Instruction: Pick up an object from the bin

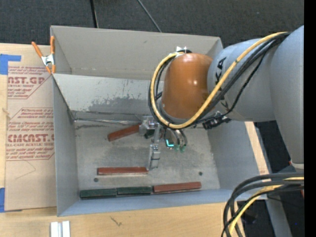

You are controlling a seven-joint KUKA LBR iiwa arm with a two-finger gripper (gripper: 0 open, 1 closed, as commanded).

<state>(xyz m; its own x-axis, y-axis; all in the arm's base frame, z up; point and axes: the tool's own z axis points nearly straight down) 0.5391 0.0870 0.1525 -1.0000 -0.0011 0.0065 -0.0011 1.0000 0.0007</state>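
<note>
My gripper [154, 159] hangs low over the middle of the bin floor, below the orange wrist cover. Its tip is right at the right end of a flat reddish-brown stick [122, 171] that lies level on the floor; whether they touch is unclear. A second reddish-brown stick [123, 132] lies tilted just to the upper left of the gripper, its right end close to the gripper body. Nothing can be seen held in the gripper.
Along the bin's near wall lie three sticks end to end: a dark green one [98, 194], another dark one [134, 190] and a reddish-brown one [177, 186]. The arm and its cables cover the bin's right rear part.
</note>
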